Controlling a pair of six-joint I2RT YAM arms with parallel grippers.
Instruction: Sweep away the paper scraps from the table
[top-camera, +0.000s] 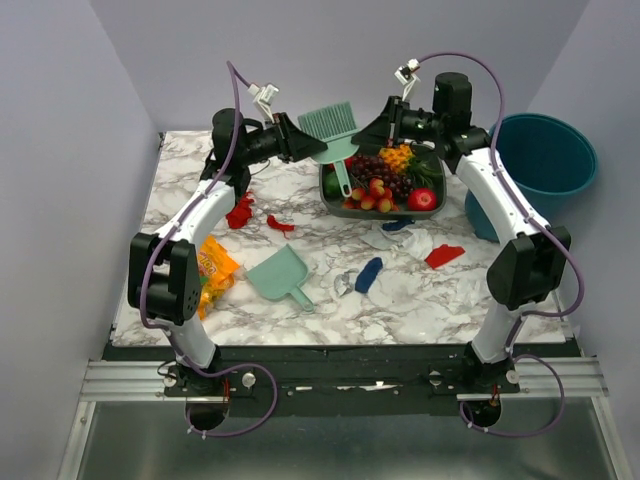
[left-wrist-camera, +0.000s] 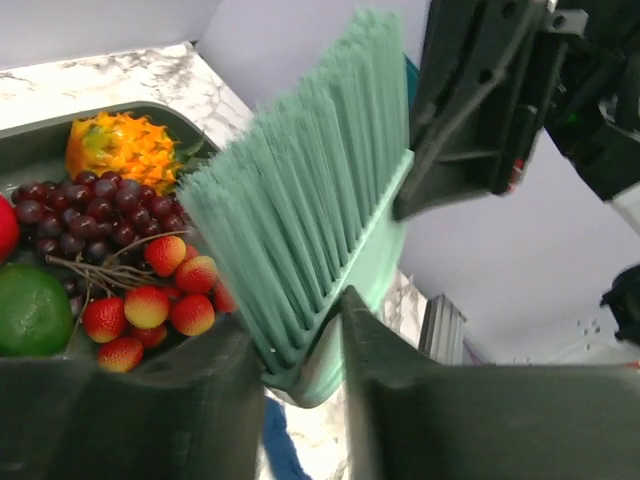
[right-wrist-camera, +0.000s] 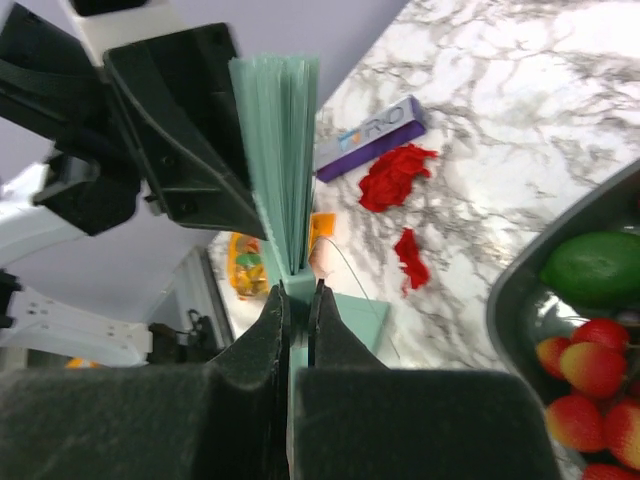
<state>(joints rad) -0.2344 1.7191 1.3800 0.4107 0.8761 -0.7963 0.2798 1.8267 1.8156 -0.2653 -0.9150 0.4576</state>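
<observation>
A green hand brush (top-camera: 330, 124) is held up over the far middle of the marble table (top-camera: 440, 300), bristles upward. My left gripper (top-camera: 316, 148) is closing on the end of its head, which fills the gap between the fingers in the left wrist view (left-wrist-camera: 303, 350). My right gripper (top-camera: 364, 136) is shut on the other end of the head. Paper scraps lie on the table: red (top-camera: 240, 212), red (top-camera: 443, 255), dark blue (top-camera: 369, 273), white-grey (top-camera: 345, 283). Red scraps (right-wrist-camera: 395, 175) also show in the right wrist view. A green dustpan (top-camera: 280, 275) lies front centre.
A grey tray (top-camera: 332, 196) of fruit stands at the back, under the brush handle. An orange snack bag (top-camera: 212, 270) lies at the left by my left arm. A teal bin (top-camera: 545, 160) stands off the table's right edge. A purple bar (right-wrist-camera: 370, 135) lies near the red scraps.
</observation>
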